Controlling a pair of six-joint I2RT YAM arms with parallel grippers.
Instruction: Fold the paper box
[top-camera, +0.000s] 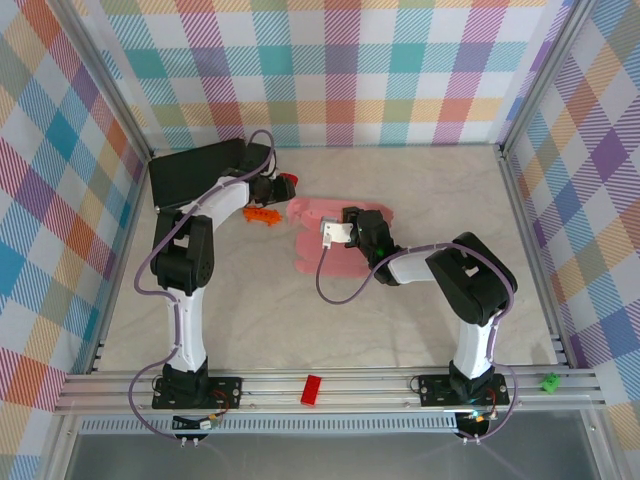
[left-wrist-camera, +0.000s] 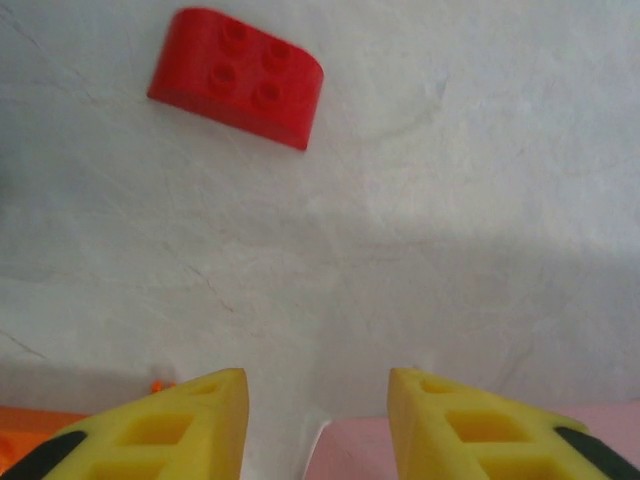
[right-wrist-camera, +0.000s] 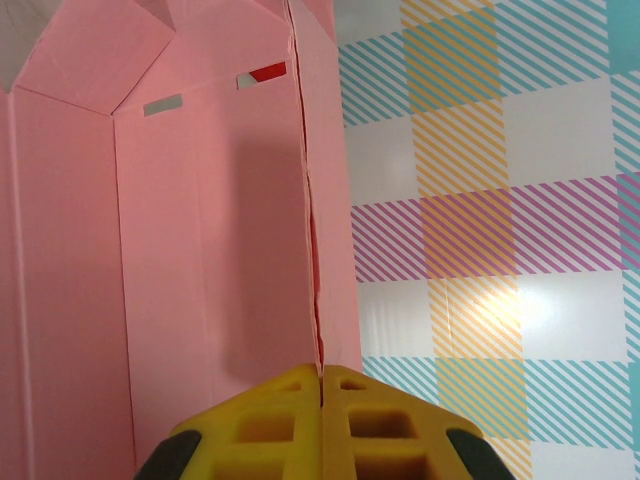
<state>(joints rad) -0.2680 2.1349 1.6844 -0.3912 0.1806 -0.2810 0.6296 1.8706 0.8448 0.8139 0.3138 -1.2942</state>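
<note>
**Paper box** (top-camera: 308, 252): pale-pink card, partly raised, lying mid-table. One upright panel edge is pinched between the pressed-together fingers of the right gripper (right-wrist-camera: 322, 378), while the left gripper (left-wrist-camera: 315, 405) hovers spread and empty just beside the box's left edge, near a red block (left-wrist-camera: 237, 75). The thin card could crease or slip from the pinch if pulled unbraced. In the overhead view the right wrist hides the folds beneath it.
</note>
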